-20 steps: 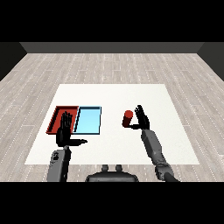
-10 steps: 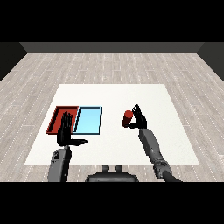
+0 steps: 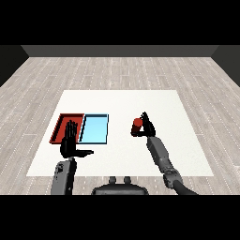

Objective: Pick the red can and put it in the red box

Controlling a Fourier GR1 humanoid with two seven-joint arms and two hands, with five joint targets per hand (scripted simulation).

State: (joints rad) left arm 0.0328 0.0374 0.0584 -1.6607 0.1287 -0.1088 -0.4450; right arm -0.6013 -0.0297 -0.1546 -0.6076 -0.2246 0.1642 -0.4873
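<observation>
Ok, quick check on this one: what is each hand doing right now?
Left hand: open, fingers straight, thumb out, holding nothing, over the near edge of the red tray.
Right hand: round the red can, not yet shut on it.

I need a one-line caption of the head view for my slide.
Right robot hand curled round the red can; left robot hand open near the red tray.

the small red cylindrical can (image 3: 137,124) is sitting upright, well to the right of the shallow red rectangular tray (image 3: 60,127), with the black fingers of the right hand (image 3: 147,126) curling round its right side. the red tray is lying flat, its right edge touching the light blue tray (image 3: 95,129), and its near end is being partly hidden.
</observation>
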